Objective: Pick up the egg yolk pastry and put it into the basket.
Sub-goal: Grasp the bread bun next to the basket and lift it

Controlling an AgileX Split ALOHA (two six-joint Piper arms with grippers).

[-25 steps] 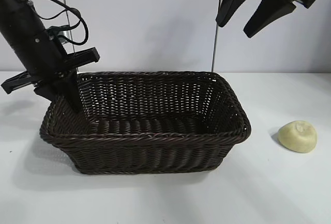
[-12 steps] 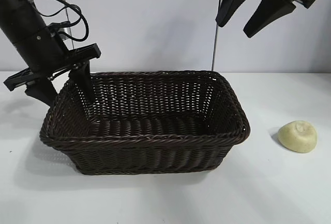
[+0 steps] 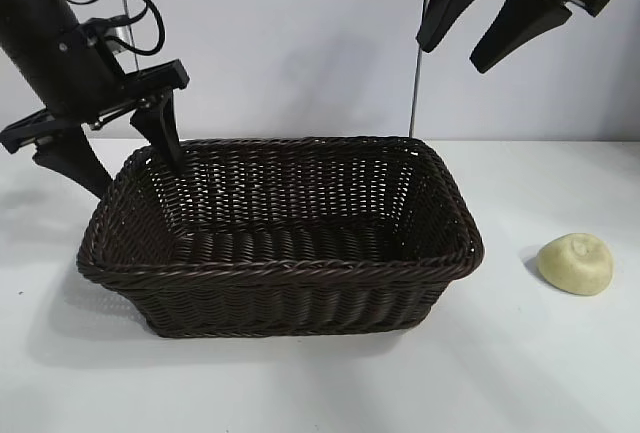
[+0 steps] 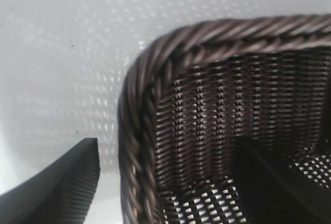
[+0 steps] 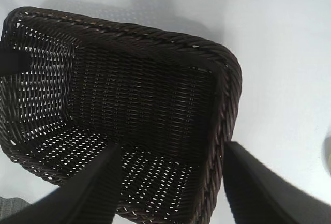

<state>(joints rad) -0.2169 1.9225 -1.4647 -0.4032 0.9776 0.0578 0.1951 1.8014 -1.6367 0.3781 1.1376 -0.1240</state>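
The egg yolk pastry (image 3: 575, 264) lies on the white table (image 3: 560, 373), off the right end of the basket (image 3: 280, 268) and clear of its rim, with nothing touching it. The basket sits at the table's middle, nothing visible inside. Over its back left corner hangs the left gripper (image 3: 118, 151), its 2 fingers spread wide and holding nothing: 1 finger outside the braided rim, the other over the inside, so the corner lies between them without contact. The right gripper (image 3: 483, 23) hangs high above the basket's back right corner, its 2 fingers well apart and empty.
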